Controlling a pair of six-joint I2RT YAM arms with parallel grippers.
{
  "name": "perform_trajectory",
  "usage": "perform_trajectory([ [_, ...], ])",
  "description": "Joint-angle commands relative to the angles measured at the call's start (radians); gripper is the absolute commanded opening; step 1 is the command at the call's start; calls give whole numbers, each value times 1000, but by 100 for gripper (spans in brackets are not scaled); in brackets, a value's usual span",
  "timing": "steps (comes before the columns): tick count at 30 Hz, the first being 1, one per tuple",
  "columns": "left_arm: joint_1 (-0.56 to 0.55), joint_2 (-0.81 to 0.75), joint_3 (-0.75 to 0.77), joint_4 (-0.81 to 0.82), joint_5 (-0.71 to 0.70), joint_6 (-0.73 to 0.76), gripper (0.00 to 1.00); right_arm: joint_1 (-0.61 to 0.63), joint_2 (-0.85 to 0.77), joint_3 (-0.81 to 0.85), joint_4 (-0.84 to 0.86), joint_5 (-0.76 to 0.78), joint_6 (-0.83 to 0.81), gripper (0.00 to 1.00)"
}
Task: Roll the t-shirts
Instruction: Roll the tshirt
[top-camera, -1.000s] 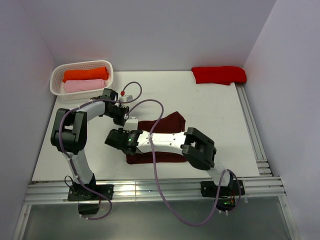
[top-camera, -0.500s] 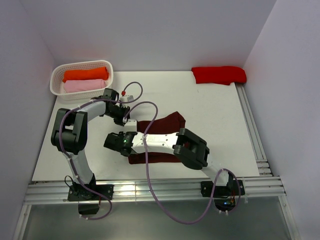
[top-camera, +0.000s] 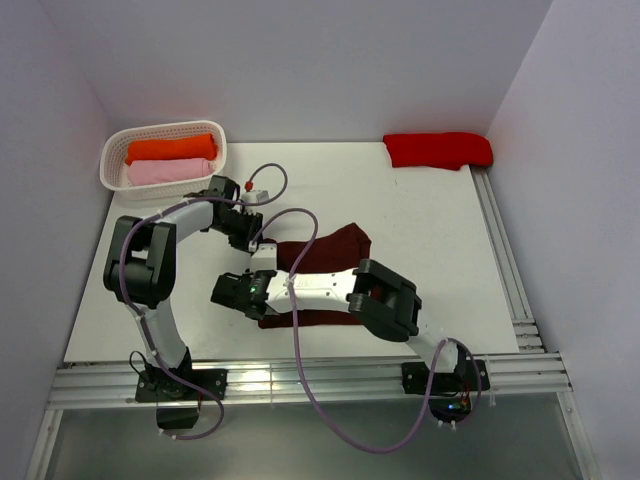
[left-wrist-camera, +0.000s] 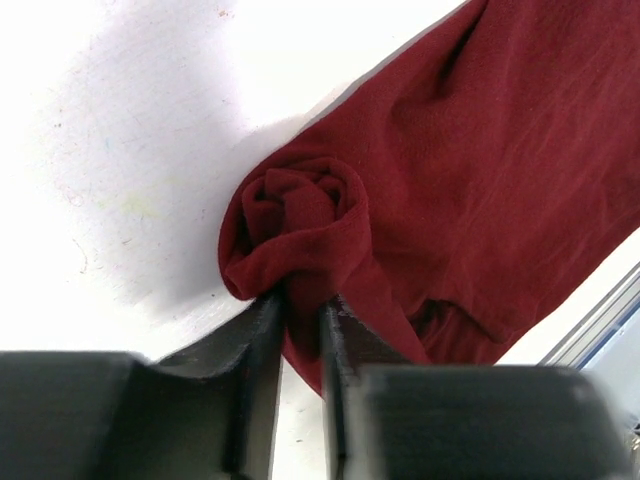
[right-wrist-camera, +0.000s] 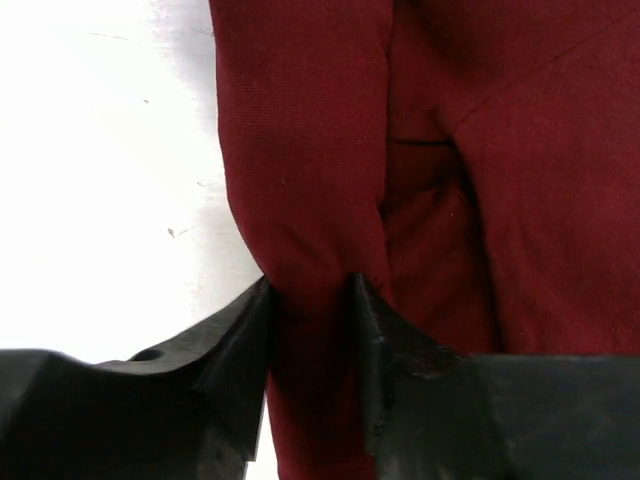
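The dark maroon t-shirt (top-camera: 330, 248) lies mid-table, partly hidden under my right arm. Its left edge is wound into a roll (left-wrist-camera: 295, 215). My left gripper (top-camera: 250, 238) (left-wrist-camera: 302, 300) is at the roll's far end, with its jaws close together and cloth pinched between them. My right gripper (top-camera: 240, 295) (right-wrist-camera: 310, 285) is at the near end, with its fingers pressing both sides of a thick fold of the same shirt (right-wrist-camera: 300, 150).
A white basket (top-camera: 112, 150) at the back left holds an orange roll (top-camera: 170, 148) and a pink roll (top-camera: 170, 170). A bright red t-shirt (top-camera: 438, 149) lies at the back right. Metal rails run along the front edge (top-camera: 300, 378) and the right side (top-camera: 505, 260).
My right arm's elbow swung left, and its jaws drew in onto the fold. My left gripper stayed in place at the roll, with its jaws a little wider.
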Motion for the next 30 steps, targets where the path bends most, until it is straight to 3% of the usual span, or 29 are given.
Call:
perform_trajectory([
  [1,-13,24,40,9,-14,11,28,9,-18,-92,46,-95,20,38],
  [3,-10,13,52,0,-2,21,37,1,-76,-183,164,-103,28,29],
  [5,-4,-2,66,-3,23,29,53,-17,-160,-314,276,-132,29,24],
  [10,28,-35,113,-55,139,52,67,-66,-343,-604,715,-202,61,22],
  [14,52,-39,123,-80,222,78,69,-121,-444,-808,936,-282,127,21],
  [22,56,11,6,-23,366,103,71,-171,-451,-1065,1347,-385,296,20],
  [24,56,30,-15,0,405,120,71,-178,-429,-1101,1471,-403,341,19],
  [30,56,92,-34,29,449,107,72,-187,-346,-1141,1623,-446,397,18],
])
